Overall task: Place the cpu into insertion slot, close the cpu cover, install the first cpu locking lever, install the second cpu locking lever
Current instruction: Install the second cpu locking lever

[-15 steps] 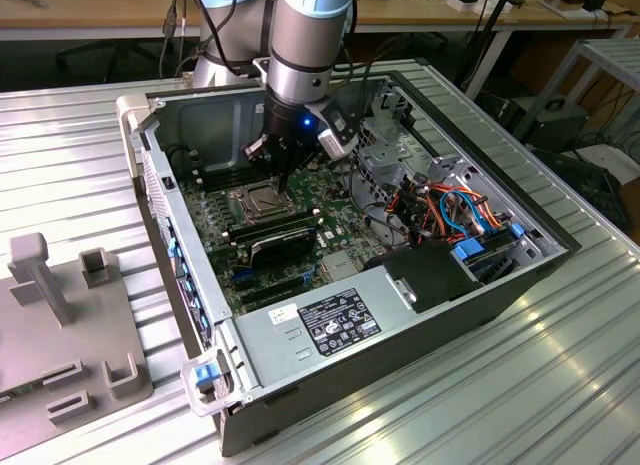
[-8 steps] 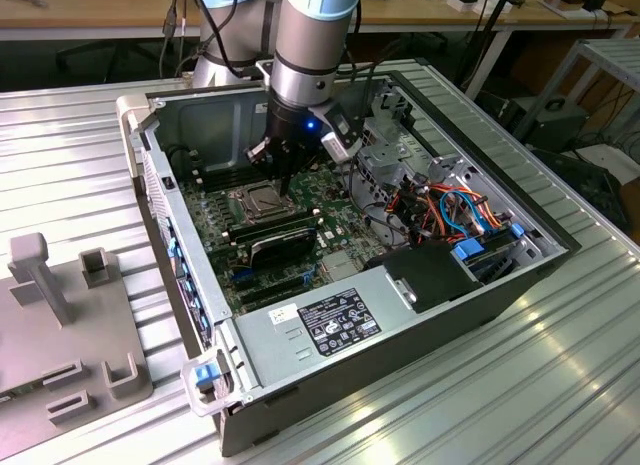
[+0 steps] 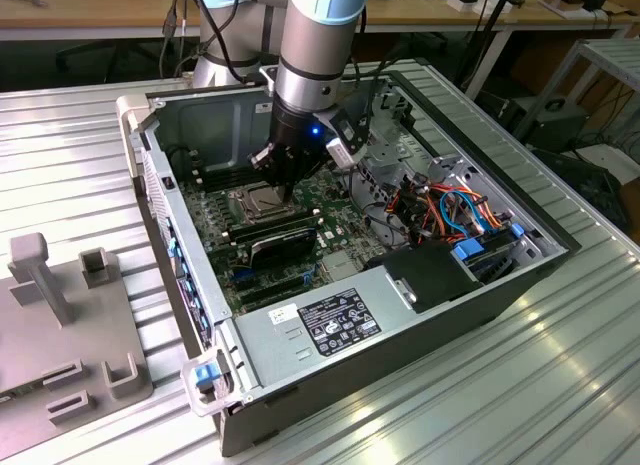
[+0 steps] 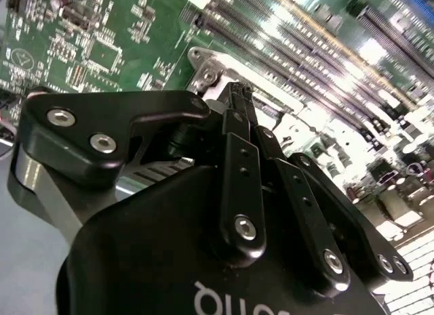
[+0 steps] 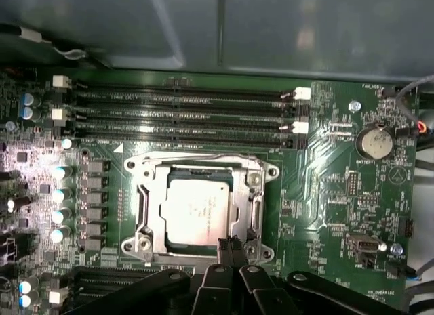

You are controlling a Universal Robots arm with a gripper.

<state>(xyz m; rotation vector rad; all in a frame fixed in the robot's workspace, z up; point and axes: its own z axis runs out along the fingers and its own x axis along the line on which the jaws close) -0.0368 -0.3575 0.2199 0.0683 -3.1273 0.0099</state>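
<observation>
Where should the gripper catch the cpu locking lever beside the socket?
Probably the thin wire lever alongside the cpu cover, near the gripper. Come from above, fingers straddling the rod: it lies low against the green board, leaving no side access.

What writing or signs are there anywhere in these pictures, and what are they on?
Only "BATTERY" can be quoted with confidence.
Black label on the grey metal box inside the computer case: white print and symbols, too small to read.
Green circuit board: tiny white lettering beside its parts, too blurred to read except "BATTERY" by the coin cell.
cpu: faint marks on its face, illegible.
Pincer: white letters on its housing, cut off at the picture's edge.
</observation>
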